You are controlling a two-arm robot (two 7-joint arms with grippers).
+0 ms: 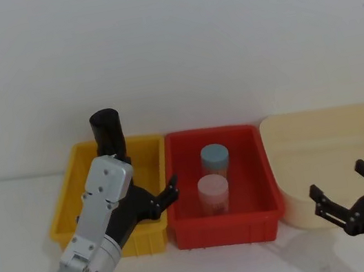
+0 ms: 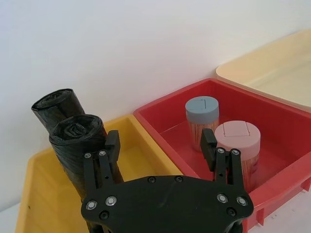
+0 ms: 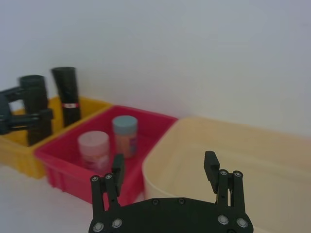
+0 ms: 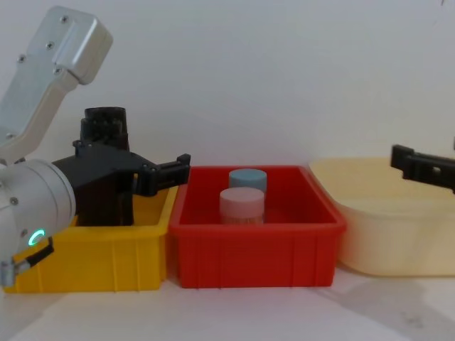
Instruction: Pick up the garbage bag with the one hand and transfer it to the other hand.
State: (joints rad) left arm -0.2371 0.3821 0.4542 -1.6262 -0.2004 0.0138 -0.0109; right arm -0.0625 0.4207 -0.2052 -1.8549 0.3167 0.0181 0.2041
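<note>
Two black rolls stand in the yellow bin [image 2: 34, 194]. The garbage bag [image 2: 77, 141] is the plain roll nearer my left gripper [image 2: 160, 141], also seen in the right wrist view [image 3: 33, 107]. That gripper, on the arm with the green light [image 4: 35, 236], is open over the bin. One of its fingers [image 2: 112, 145] stands right beside the bag, and nothing is between the jaws. The other roll [image 3: 66, 94] carries a red-and-white sticker and stands farther back. My right gripper [image 1: 339, 179] hangs open and empty at the front of the cream tub [image 1: 321, 133].
A red bin [image 1: 252, 218] between the yellow bin and the cream tub holds a blue-lidded jar [image 1: 214, 157] and a pink-lidded jar [image 1: 213, 190]. A white wall rises close behind all three containers. One black roll [image 1: 106, 131] sticks up behind my left wrist.
</note>
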